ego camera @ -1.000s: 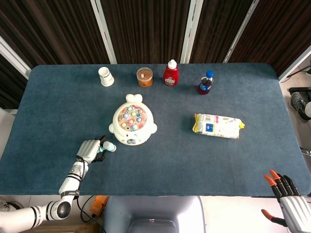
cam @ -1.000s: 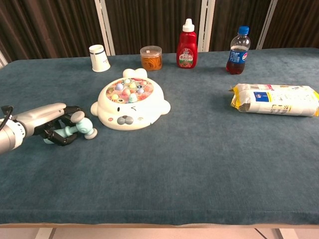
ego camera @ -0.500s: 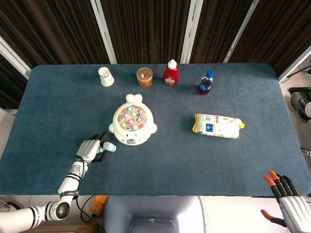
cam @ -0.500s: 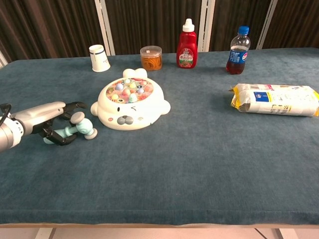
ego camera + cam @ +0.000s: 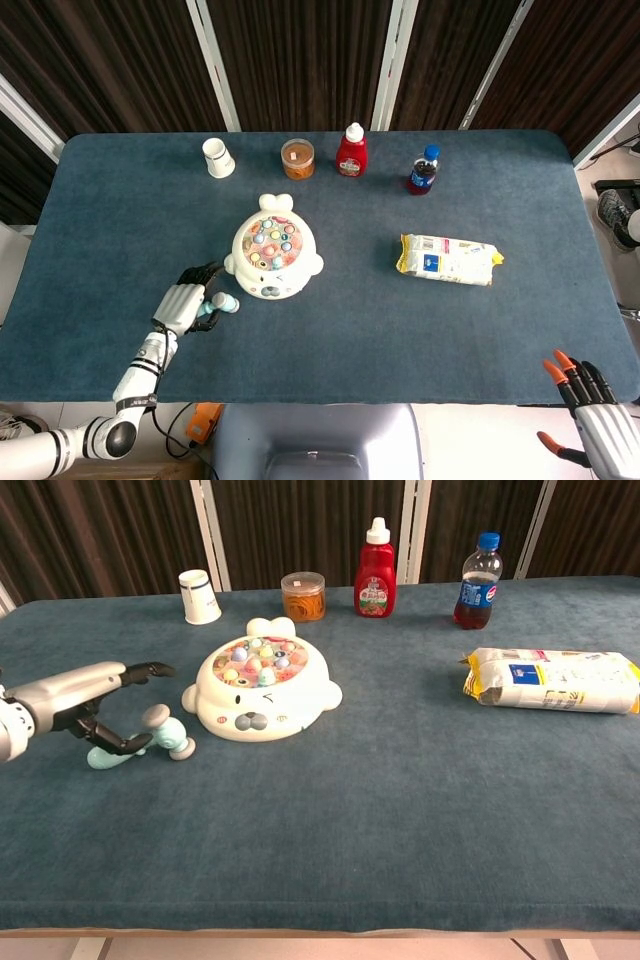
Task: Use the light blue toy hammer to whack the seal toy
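Observation:
The white seal toy [image 5: 272,250] [image 5: 262,688], with coloured pegs on top, sits left of the table's middle. The light blue toy hammer [image 5: 221,303] [image 5: 150,743] lies on the cloth just left of the seal, its head toward the toy. My left hand [image 5: 184,300] [image 5: 85,692] hovers over the hammer's handle with its fingers stretched out and apart. Its thumb reaches down beside the handle, and nothing is gripped. My right hand [image 5: 600,420] shows only in the head view, off the table's near right corner, fingers apart and empty.
Along the far edge stand a paper cup [image 5: 217,157], a small jar [image 5: 297,158], a red sauce bottle [image 5: 351,150] and a cola bottle [image 5: 423,170]. A yellow and white packet [image 5: 447,259] lies right of the seal.
My left hand's fingers, curled around the hammer handle a second ago, have spread out and lifted off it. The hammer stays on the cloth. The right hand has not moved.

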Available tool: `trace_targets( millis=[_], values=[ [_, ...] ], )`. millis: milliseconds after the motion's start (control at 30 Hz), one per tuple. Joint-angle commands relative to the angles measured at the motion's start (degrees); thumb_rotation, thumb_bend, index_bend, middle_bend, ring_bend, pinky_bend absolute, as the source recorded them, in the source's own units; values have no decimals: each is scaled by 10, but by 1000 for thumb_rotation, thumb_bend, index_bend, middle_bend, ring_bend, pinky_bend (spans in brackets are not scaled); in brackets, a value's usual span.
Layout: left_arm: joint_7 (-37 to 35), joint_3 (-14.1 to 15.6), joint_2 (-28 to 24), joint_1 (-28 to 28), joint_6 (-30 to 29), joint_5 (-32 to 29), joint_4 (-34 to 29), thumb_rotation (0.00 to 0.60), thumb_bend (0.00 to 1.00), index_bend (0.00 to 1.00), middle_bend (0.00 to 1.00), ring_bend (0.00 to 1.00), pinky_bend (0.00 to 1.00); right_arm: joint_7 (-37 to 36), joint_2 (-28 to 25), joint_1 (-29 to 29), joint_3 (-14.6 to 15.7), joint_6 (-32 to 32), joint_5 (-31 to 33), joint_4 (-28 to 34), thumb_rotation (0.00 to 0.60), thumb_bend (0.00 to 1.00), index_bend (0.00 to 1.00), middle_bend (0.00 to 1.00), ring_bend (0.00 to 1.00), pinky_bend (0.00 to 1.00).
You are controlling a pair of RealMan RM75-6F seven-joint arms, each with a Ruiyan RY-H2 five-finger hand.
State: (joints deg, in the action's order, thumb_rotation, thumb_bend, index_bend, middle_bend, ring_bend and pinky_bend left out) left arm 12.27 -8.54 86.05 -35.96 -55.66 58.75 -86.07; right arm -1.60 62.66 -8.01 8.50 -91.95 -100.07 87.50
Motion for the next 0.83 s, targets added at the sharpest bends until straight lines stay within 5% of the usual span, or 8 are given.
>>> trace_targets(
  millis=[33, 133, 233, 333, 433, 567, 833],
  values=[
    [-13, 12, -70, 26, -45, 65, -79, 600, 407, 0, 0, 0, 0, 1, 0, -1, -1, -1, 1, -1, 600, 173, 18, 55, 0, 10],
    [-40, 42, -152, 74, -115, 154, -153, 600, 405, 0, 0, 0, 0, 9, 2, -1, -2, 1, 3, -2, 600, 173, 17, 55, 0, 10],
    [-95, 85, -196, 138, -225, 271, -158, 600, 404, 0, 0, 0, 0, 17, 6, -2, -3, 2, 5, 0, 600, 173, 9, 55, 0, 10],
    [-191, 146, -203, 219, -348, 374, -89, 600, 401, 0, 0, 0, 0, 31, 11, -4, -2, 1, 3, 2, 600, 173, 0, 55, 0, 10],
    [-259, 188, -182, 287, -422, 402, 8, 600, 400, 0, 0, 0, 0, 45, 17, -7, -3, -2, 2, 2, 600, 173, 0, 56, 0, 9],
    [-284, 200, -141, 344, -468, 400, 121, 600, 401, 0, 0, 0, 0, 65, 26, -10, -4, -7, -2, 1, 600, 173, 0, 55, 0, 9],
    [-272, 187, -140, 363, -535, 447, 146, 600, 402, 0, 0, 0, 0, 74, 33, -19, 1, -20, -13, -5, 600, 173, 0, 55, 0, 9]
  ],
)
